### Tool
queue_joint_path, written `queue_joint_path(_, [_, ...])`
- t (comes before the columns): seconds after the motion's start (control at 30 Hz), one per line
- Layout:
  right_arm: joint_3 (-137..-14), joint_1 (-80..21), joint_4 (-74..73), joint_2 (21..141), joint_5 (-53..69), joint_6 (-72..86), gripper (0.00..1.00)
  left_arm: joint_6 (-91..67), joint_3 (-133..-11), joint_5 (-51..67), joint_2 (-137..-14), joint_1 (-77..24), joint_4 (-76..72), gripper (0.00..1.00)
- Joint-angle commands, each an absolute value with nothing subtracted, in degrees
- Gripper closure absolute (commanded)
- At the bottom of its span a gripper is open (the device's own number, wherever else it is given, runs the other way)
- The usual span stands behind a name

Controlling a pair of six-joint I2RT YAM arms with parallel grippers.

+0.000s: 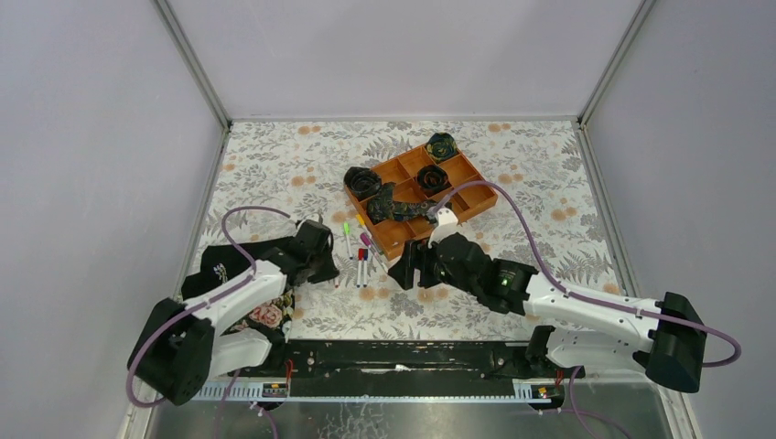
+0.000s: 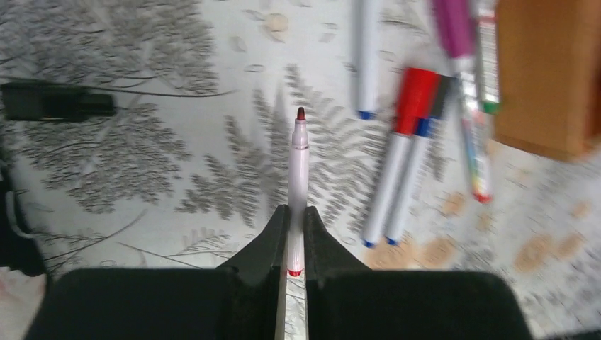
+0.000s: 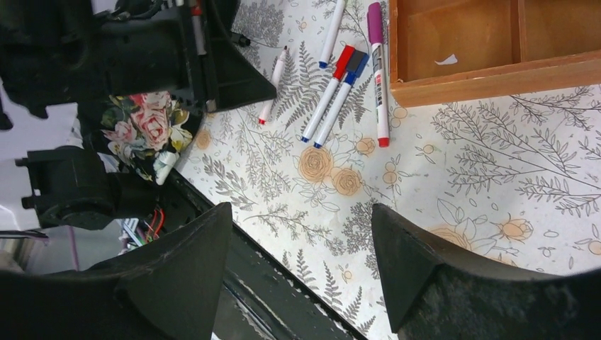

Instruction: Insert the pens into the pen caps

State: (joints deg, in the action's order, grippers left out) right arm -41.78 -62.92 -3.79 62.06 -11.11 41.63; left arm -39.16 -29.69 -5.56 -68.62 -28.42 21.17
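Note:
My left gripper (image 2: 296, 216) is shut on a white pen (image 2: 298, 170) with a bare dark-red tip (image 2: 300, 113). The pen points away from me, low over the floral table. To its right lie a red-capped pen (image 2: 414, 99), a dark-capped pen (image 2: 441, 93), a white pen with a blue end (image 2: 366, 57) and a magenta-capped pen (image 2: 456, 32). The same group shows in the top view (image 1: 362, 254), with a neon green cap (image 1: 347, 228) beside it. My right gripper (image 3: 298, 237) is open and empty, near the table's front edge, right of the pens (image 3: 327, 95).
An orange compartment tray (image 1: 462, 206) stands behind the pens, holding dark rolled fabric pieces (image 1: 363, 181). Its near wall shows in the right wrist view (image 3: 489, 76). A black cloth with a floral patch (image 1: 267, 315) lies under the left arm. The black base rail (image 1: 393, 357) runs along the front.

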Motion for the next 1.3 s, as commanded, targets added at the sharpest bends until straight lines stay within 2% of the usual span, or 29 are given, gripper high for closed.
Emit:
queue_joint_path(0.0, [-39.9, -59.1, 4.5, 62.4, -5.0, 44.7, 0.23, -34.7, -28.2, 3.8, -60.3, -30.4, 12.3, 1.00])
queue_joint_path(0.23, [-39.8, -55.8, 12.1, 66.1, 3.2, 48.8, 0.23, -35.7, -24.7, 27.0, -48.9, -31.3, -3.8, 1.00])
queue_joint_path(0.4, [-40.5, -54.7, 15.7, 67.5, 5.4, 50.7, 0.23, -37.7, -24.6, 35.2, -47.1, -31.6, -9.7, 1.00])
queue_joint_path(0.53, [-41.2, -54.4, 16.8, 68.5, 6.2, 51.3, 0.26, -37.4, -25.4, 38.2, -47.2, -32.0, -10.2, 1.00])
queue_joint_path(0.9, [-41.0, -53.6, 19.7, 68.8, 6.4, 53.8, 0.50, -38.7, -24.4, 40.0, -46.9, -32.6, -13.0, 1.00])
queue_joint_path(1.13, [-39.8, -52.8, 21.3, 67.9, 5.5, 55.6, 0.53, -39.3, -24.0, 39.9, -46.2, -32.7, -13.8, 1.00])
queue_joint_path(1.27, [-40.0, -52.6, 21.2, 68.3, 5.5, 55.7, 0.59, -39.8, -23.9, 40.2, -45.7, -32.7, -14.7, 1.00])
